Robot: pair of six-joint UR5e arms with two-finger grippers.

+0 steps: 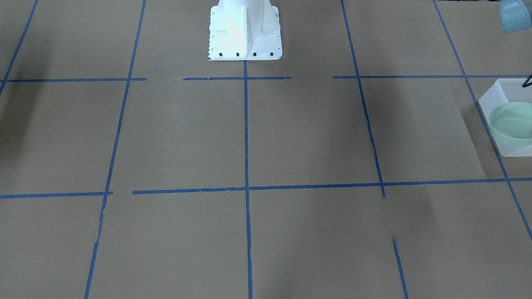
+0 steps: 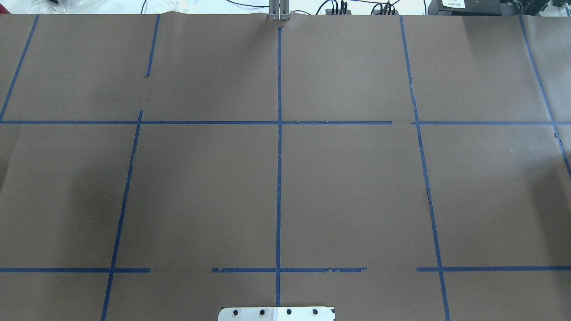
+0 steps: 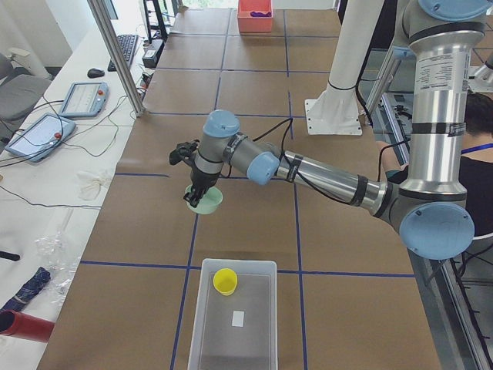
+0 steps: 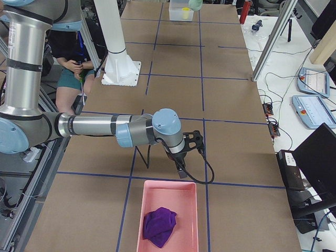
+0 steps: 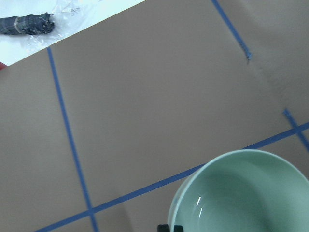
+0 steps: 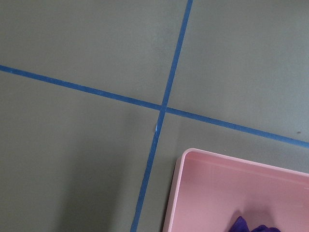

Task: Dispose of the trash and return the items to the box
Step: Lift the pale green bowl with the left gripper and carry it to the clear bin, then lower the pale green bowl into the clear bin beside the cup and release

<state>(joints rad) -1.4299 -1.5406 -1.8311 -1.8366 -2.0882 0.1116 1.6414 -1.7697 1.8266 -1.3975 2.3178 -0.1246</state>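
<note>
Exterior left view: my left gripper [image 3: 199, 196] clamps the mint-green bowl [image 3: 209, 201]; I should lower it level into the box [image 3: 254, 339], beside the yellow cup [image 3: 225, 280].

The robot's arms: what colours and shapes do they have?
Both the left arm and the right arm are silver tubes with pale blue joint caps and black rings. The left pincer and right pincer are black, each with a black cable.

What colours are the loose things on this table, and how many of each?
Yellow: 1, cup
Green: 1, bowl
Frosted white: 1, box
Pink: 1, tray
Purple: 1, cloth
Total: 5
</note>
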